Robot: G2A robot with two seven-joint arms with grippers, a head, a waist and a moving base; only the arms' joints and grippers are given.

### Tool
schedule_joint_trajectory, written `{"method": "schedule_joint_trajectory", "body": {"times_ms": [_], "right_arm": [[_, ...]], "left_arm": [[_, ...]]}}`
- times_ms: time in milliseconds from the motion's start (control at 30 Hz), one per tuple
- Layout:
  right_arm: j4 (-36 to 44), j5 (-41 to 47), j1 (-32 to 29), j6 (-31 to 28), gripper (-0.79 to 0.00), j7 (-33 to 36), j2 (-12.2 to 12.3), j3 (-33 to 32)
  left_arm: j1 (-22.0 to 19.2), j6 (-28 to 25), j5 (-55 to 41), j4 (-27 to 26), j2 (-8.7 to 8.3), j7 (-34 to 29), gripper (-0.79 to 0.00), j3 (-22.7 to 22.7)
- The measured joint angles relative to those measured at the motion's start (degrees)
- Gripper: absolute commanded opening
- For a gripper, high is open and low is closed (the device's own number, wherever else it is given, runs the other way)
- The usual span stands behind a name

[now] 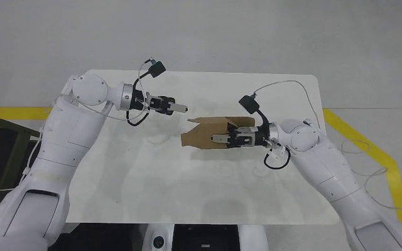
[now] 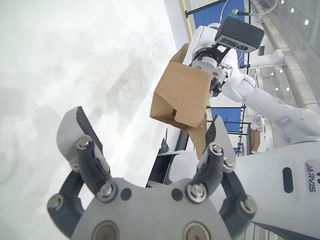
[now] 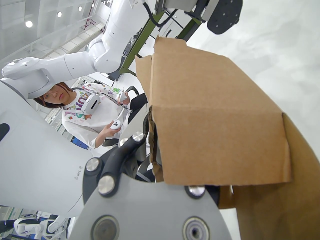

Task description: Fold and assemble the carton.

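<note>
The brown carton point(image 1: 206, 133) is an opened-up tube with loose end flaps, held near the table's middle. My right gripper point(image 1: 221, 138) is shut on one of its walls, and the cardboard point(image 3: 212, 126) hides part of the right gripper point(image 3: 152, 128) in its own wrist view. My left gripper point(image 1: 181, 108) is behind and to the left of the carton, a short gap away, pointing at it. In the left wrist view this gripper point(image 2: 147, 131) is open and empty. The carton point(image 2: 182, 93) hangs beyond its fingertips with one flap point(image 2: 198, 138) drooping toward them.
The white table point(image 1: 125, 188) has bare surface all around the carton. Its front edge runs near the robot and its right edge runs under my right arm. Yellow floor tape point(image 1: 352, 135) runs beyond the table's right side.
</note>
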State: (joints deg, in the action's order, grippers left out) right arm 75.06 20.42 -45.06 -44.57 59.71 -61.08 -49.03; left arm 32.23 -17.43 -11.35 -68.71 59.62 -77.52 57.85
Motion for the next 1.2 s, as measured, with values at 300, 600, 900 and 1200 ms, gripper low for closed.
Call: {"method": "schedule_joint_trajectory", "body": {"times_ms": [300,600,900,1200], "right_arm": [[-0.1,3.6,0.5,-1.3,-0.785,-1.3,0.3,0.9],[0.2,4.5,1.3,-2.2,-0.785,-2.2,0.6,2.0],[0.3,4.6,2.0,-2.9,-0.785,-2.9,0.8,3.2],[-3.3,3.4,2.6,-4.0,-0.785,-4.0,1.5,1.7]], "left_arm": [[0.2,1.1,-0.1,-1.9,0.48,-2.3,0.000,-3.0],[-0.8,1.4,-0.1,-2.4,1.22,-2.8,0.000,-5.7],[-2.2,1.2,-0.4,-1.4,1.73,-2.6,0.000,-6.9],[-2.1,0.8,-1.0,-0.1,1.23,-2.6,0.000,-5.3]]}}
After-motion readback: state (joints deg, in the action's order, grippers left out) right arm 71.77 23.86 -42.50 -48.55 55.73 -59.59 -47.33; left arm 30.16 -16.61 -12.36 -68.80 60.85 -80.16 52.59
